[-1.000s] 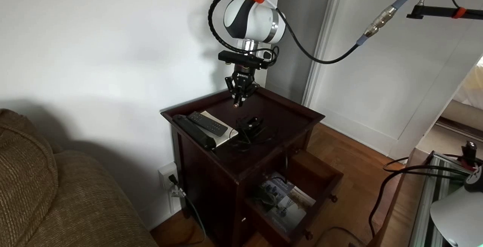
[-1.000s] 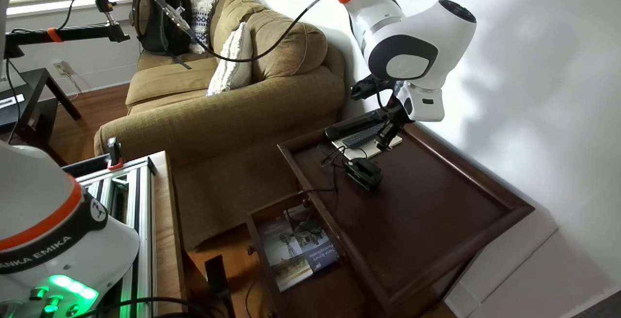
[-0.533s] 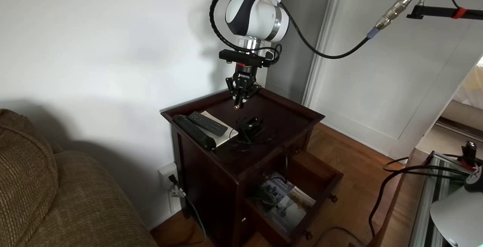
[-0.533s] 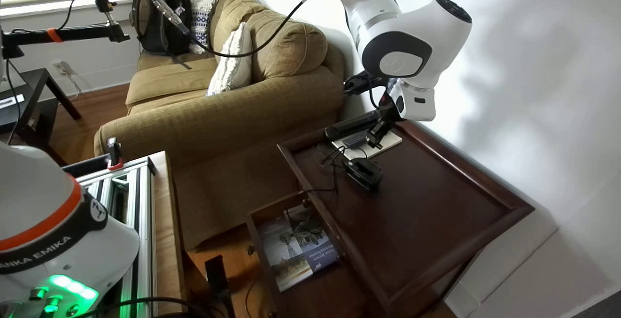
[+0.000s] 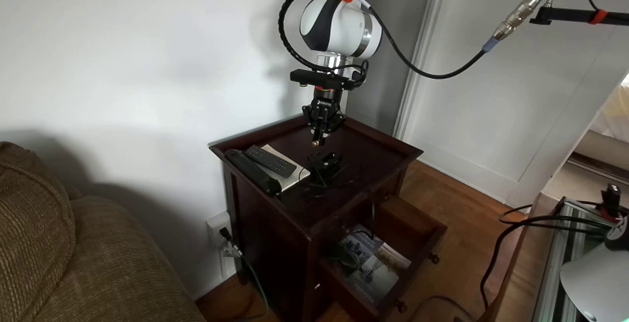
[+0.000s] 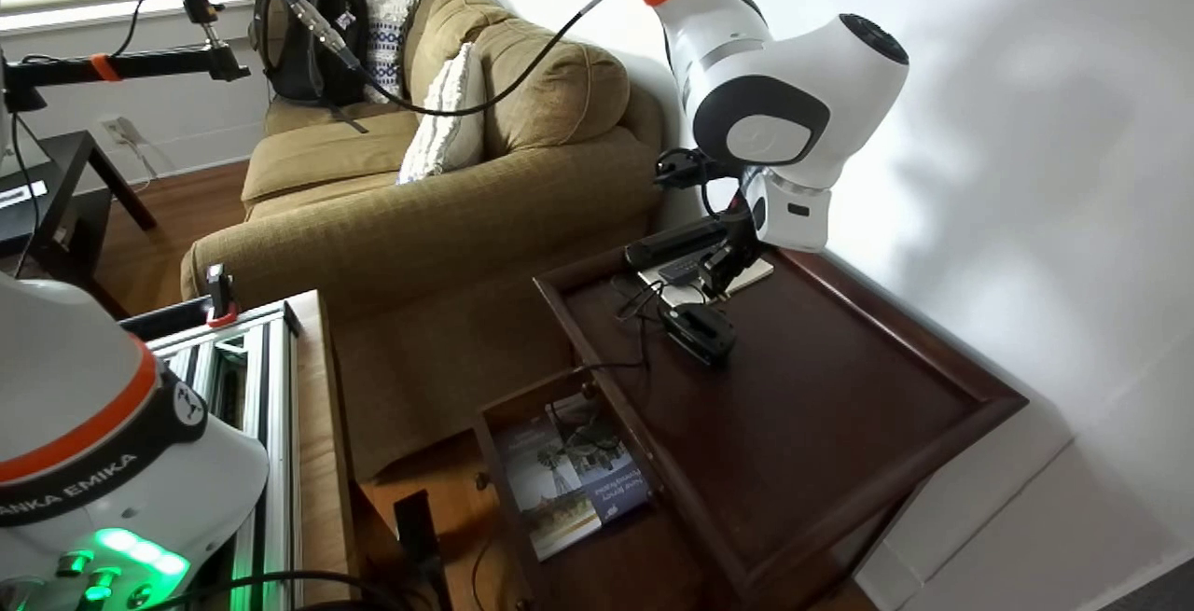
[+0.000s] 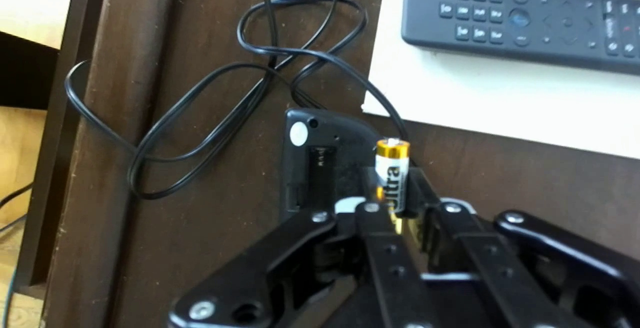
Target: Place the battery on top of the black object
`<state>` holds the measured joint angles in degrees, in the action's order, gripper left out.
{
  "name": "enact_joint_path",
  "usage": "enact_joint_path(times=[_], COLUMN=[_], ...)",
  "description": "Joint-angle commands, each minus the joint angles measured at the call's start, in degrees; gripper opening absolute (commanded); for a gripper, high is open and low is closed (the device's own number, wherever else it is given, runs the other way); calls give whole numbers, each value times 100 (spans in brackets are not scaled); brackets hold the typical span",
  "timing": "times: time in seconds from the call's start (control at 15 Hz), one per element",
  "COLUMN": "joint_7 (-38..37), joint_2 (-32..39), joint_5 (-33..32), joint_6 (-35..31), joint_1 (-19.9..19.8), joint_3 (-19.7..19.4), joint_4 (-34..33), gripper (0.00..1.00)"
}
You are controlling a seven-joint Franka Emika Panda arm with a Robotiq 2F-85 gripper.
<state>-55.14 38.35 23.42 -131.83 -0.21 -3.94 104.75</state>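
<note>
The black object is a small black device with a cord. It lies on the dark wooden tabletop in both exterior views (image 5: 328, 161) (image 6: 698, 332). In the wrist view the black object (image 7: 312, 168) shows an open battery slot and a white round pad; its near part is hidden behind my gripper. My gripper (image 7: 395, 188) is shut on the battery (image 7: 392, 170), gold-topped and white, which sticks out past the fingertips. In the wrist view the battery overlaps the device's right edge. In the exterior views my gripper (image 5: 319, 140) (image 6: 715, 286) hangs above the tabletop, close to the device and apart from it.
A remote (image 5: 270, 160) lies on a pale book (image 7: 500, 97), with a long black item (image 5: 252, 171) alongside. A looped black cord (image 7: 240, 92) runs from the device over the table edge. A drawer (image 5: 417, 258) stands open, with a brochure inside. A wall stands behind the table.
My gripper, with the battery still held, has moved level and closer to the black object, to the right in an exterior view. The device and other items have not moved.
</note>
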Motion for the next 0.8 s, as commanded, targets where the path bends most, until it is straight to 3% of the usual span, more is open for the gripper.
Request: enact_joint_path(times=[0.0,0.4,0.73], joint_7=[-162,-114,-20], joint_2=[-145,-78,11], joint_5=[133,380,381], joint_6=[279,765,785], joint_1=[-154,-356,-411], joint_3=[2,30,24], joint_4=[200,153,117], gripper=[4,4,4])
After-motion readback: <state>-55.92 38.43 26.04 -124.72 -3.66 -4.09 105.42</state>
